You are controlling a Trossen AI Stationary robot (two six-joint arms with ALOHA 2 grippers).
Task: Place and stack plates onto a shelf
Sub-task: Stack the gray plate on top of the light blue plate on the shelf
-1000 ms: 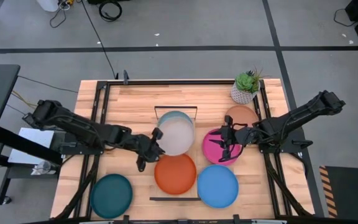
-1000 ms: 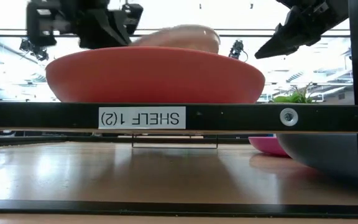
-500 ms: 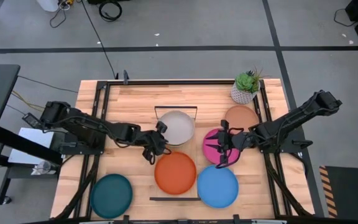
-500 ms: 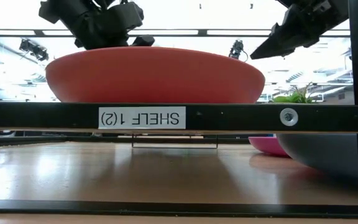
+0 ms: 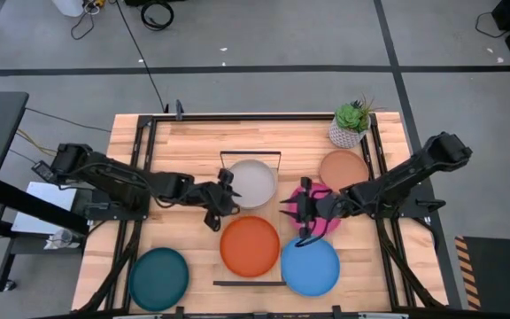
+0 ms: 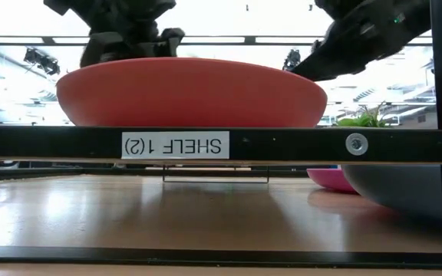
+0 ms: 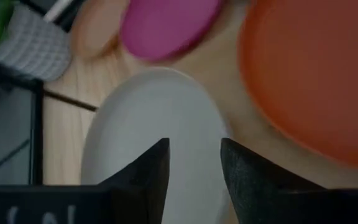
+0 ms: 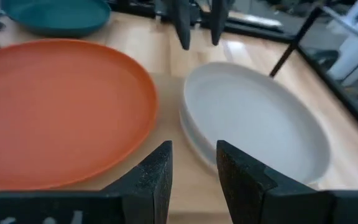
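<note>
My left fingers (image 5: 217, 209) slightly parted, empty beside cream plate (image 5: 253, 182). Right fingers (image 5: 301, 215) parted, empty over magenta plate (image 5: 312, 213): risk nudging orange plate (image 5: 250, 246).

Shelf (image 5: 279, 156) runs down table (image 5: 193, 142) centre. Far end holds cream plate (image 5: 252, 182); near end holds orange plate (image 5: 250, 246). Right of shelf: magenta plate (image 5: 301, 197), brown plate (image 5: 343, 168) behind it, blue plate (image 5: 310, 266) in front. Teal plate (image 5: 158, 277) at near left. Potted plant (image 5: 351, 124) far right.
</note>
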